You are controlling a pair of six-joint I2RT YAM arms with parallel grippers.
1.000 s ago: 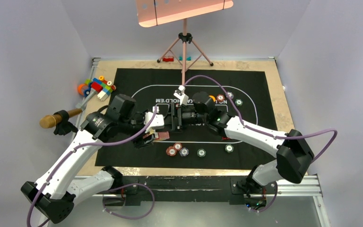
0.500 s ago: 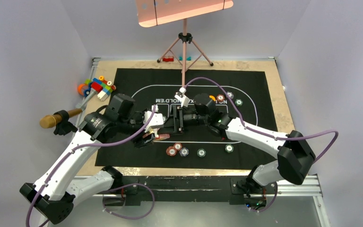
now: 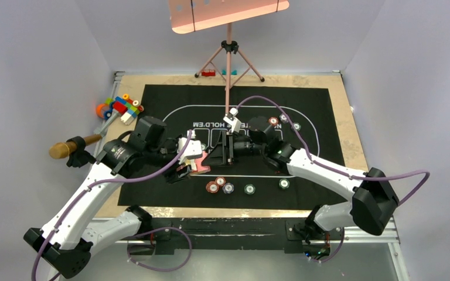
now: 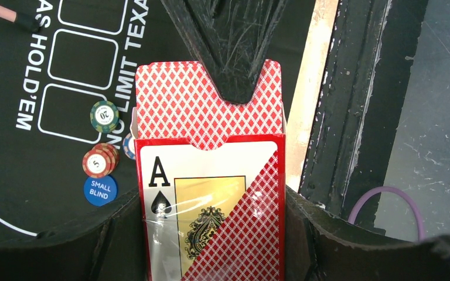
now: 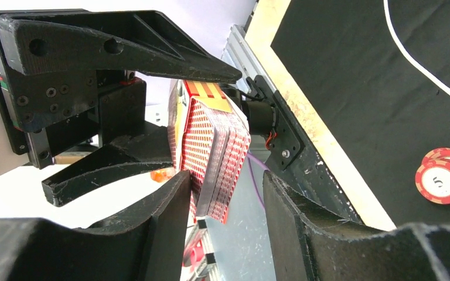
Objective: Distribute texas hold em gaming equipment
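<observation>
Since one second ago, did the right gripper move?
Yes: right gripper moved toward the red chips, fingers now around cards in the card box.

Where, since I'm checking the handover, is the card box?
In the top view the card box is left of the mat's centre, clamped in the left gripper near the red chips; the right gripper straddles the cards poking out.

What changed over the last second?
Right hand shifted slightly toward the near edge and narrowed around the cards sticking out of the card box, gaps still showing. Left hand still clamps the box; chips unmoved.
</observation>
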